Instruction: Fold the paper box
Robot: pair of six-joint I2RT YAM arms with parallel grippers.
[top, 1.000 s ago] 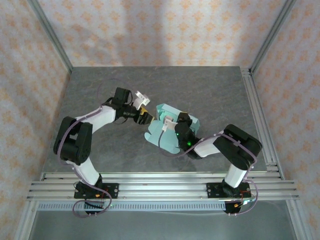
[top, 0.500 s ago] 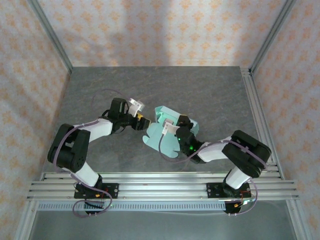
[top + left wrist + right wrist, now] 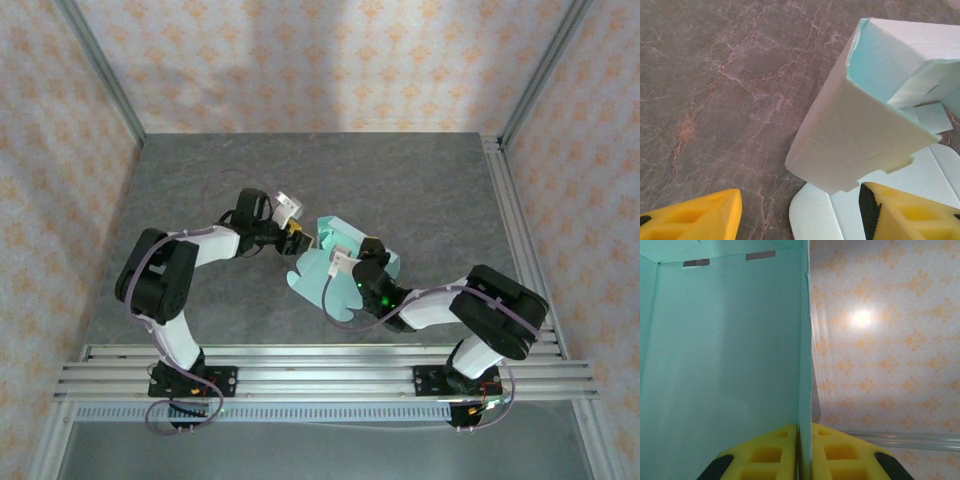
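The paper box [image 3: 318, 272] is pale mint-blue card, partly folded, lying mid-table with several walls standing and rounded flaps flat on the surface. My right gripper [image 3: 362, 262] is shut on an upright wall of it; in the right wrist view both yellow fingertips [image 3: 771, 455] pinch the thin card edge [image 3: 803, 365]. My left gripper [image 3: 297, 238] is open at the box's left side. In the left wrist view the raised walls stand just ahead of the jaws. A flat flap [image 3: 815, 217] lies between the yellow fingers [image 3: 700, 215], which touch nothing.
The table [image 3: 400, 180] is grey marbled stone. Aluminium rails run along the near edge [image 3: 320, 375] and the right side [image 3: 515, 230]. Patterned walls enclose the back and sides. Open tabletop lies behind and left of the box.
My left gripper has come down a little, beside the box's left side, its jaws narrowing a little. My right arm has shifted slightly, still pinching the wall, and the box has turned a bit.
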